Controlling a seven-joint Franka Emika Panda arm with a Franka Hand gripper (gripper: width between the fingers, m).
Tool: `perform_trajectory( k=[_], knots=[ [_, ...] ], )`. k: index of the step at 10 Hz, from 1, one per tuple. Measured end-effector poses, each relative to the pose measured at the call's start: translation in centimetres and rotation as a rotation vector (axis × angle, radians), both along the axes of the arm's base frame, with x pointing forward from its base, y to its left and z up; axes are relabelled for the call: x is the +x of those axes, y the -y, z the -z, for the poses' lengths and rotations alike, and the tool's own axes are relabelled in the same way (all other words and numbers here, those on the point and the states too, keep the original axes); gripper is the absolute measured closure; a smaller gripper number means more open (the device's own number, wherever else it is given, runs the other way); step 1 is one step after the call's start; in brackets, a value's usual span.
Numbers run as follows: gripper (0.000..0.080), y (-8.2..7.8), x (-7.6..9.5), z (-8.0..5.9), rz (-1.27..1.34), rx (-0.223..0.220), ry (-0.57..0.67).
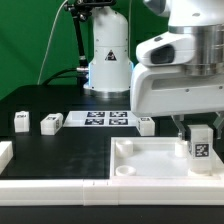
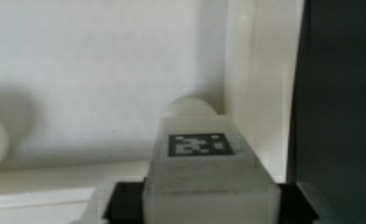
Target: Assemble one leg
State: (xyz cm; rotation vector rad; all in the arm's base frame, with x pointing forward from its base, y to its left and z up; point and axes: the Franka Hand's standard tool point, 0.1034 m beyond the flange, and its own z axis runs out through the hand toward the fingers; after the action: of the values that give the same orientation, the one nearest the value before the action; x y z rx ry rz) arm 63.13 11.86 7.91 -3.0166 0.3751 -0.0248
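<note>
My gripper is shut on a white leg with a square marker tag on its side. It holds the leg upright over the near right corner of the white tabletop. In the wrist view the leg stands between the two dark fingers, above the tabletop's floor and next to its raised rim. Three more legs lie on the black table: two to the exterior view's left, and one beside the marker board.
The marker board lies flat at the back of the table. A white part shows at the exterior view's left edge. The robot's white base stands behind the board. A white strip runs along the front.
</note>
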Motion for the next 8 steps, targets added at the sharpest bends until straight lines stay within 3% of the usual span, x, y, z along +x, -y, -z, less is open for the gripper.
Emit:
perform_trajectory(
  k=[5, 7, 8],
  knots=[
    [0.0506, -0.44, 0.03, 0.11, 0.619, 0.017, -0.041],
    [0.0506, -0.42, 0.04, 0.12, 0.653, 0.026, -0.047],
    [0.041, -0.44, -0.08, 0.17, 0.591, 0.02, -0.049]
  ],
)
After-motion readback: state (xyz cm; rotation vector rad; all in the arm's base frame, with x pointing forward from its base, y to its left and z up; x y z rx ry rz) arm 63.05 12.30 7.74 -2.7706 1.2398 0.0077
